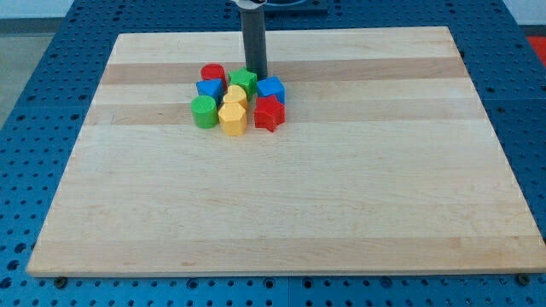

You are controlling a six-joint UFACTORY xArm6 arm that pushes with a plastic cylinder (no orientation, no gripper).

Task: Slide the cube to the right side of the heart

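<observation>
A pale wooden worktop fills most of the frame, lying on a blue perforated surface. All the blocks sit in one tight cluster in the upper centre of the frame, slightly left of the middle. My tip comes down from the top edge as a straight dark rod and ends at the cluster's upper right, just beside the green star and just above and left of the blue cube; whether it touches either one I cannot tell. There is no gripper on this arm, so nothing opens or closes and the rod has hold of nothing. The blue cube is at the right edge of the cluster, directly above the red star, which it seems to touch. The yellow heart lies in the middle of the group, to the left of the cube and below the green star, with a yellow hexagonal block just under it. At the cluster's left are a red cylinder at the top, a second blue block below it whose shape is hard to make out, and a green cylinder at the lower left.
</observation>
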